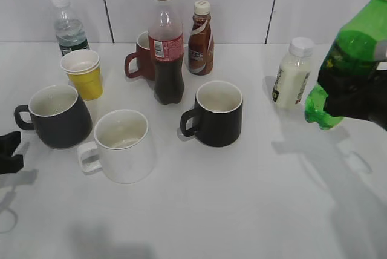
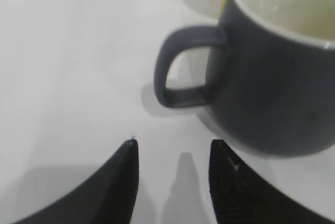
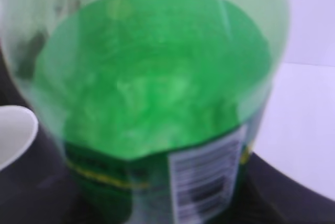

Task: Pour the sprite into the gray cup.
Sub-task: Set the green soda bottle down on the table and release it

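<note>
The sprite (image 1: 351, 47), a translucent green bottle, hangs tilted above the table at the right edge, held by my right gripper (image 1: 354, 98), which is shut around its labelled middle. It fills the right wrist view (image 3: 152, 88). The gray cup (image 1: 57, 115) stands at the left, squat and dark with a white inside, handle pointing left. My left gripper (image 1: 9, 150) is open and empty low at the left edge, just short of the cup's handle (image 2: 183, 67); its two fingertips (image 2: 175, 156) show with table between them.
A white mug (image 1: 121, 144) stands front centre, a glossy black mug (image 1: 214, 114) right of it. A cola bottle (image 1: 166, 44), brown coffee bottle (image 1: 200, 38), red mug (image 1: 142, 56), yellow paper cup (image 1: 83, 72), water bottle (image 1: 68, 26) and white milk bottle (image 1: 293, 71) stand behind.
</note>
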### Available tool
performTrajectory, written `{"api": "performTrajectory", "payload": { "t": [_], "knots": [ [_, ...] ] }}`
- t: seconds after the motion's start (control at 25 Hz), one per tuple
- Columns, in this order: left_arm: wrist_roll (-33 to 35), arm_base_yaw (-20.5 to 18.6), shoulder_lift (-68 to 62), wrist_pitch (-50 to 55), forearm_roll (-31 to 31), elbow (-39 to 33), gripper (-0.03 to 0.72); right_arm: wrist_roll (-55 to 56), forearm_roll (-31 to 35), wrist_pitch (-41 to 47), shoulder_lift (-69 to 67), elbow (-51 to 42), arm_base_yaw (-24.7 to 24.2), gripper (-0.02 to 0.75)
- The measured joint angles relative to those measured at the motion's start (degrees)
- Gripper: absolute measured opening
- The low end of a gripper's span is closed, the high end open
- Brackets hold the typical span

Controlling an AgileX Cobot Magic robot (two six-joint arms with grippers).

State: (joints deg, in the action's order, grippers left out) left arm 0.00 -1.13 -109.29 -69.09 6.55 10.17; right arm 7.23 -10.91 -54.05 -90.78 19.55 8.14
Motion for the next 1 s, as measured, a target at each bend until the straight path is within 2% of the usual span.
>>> {"api": "performTrajectory", "payload": {
  "t": [0.16, 0.32, 0.48, 0.52, 0.64, 0.72, 0.88, 1.0],
  "knots": [
    [0.00, 0.00, 3.95, -0.13, 0.07, -0.89, 0.349, -3.03, 1.80, -9.84, -9.24, 0.00, 0.00, 0.377],
    [0.00, 0.00, 8.31, -0.13, 0.52, -1.08, 0.349, -6.05, 4.15, -11.54, -16.62, -0.19, 0.00, 0.377],
    [-0.38, 0.00, 11.44, -0.23, 0.70, -1.08, 0.349, -6.65, 4.20, -15.55, -18.30, -1.02, 0.00, 0.375],
    [-0.65, 0.00, 12.33, -0.23, 0.75, -1.11, 0.349, -6.70, 4.08, -15.79, -18.30, -1.19, 0.00, 0.399],
    [-1.04, 0.00, 15.43, -0.23, 0.75, -1.11, 0.349, -6.81, 4.02, -15.79, -18.01, -1.45, 0.00, 0.561],
    [-1.40, 0.00, 17.80, -0.19, 0.75, -1.11, 0.349, -6.81, 4.44, -15.54, -16.82, -1.45, 0.00, 0.636],
    [-3.40, 0.00, 24.28, 2.96, 0.39, -0.42, 0.349, -6.56, 4.92, -15.54, -12.49, -1.28, 0.00, 0.667],
    [-4.17, 0.00, 31.76, 13.71, 0.32, 2.29, 0.349, -6.15, 4.92, -14.86, -5.55, -0.09, 0.00, 0.668]
  ]
}}
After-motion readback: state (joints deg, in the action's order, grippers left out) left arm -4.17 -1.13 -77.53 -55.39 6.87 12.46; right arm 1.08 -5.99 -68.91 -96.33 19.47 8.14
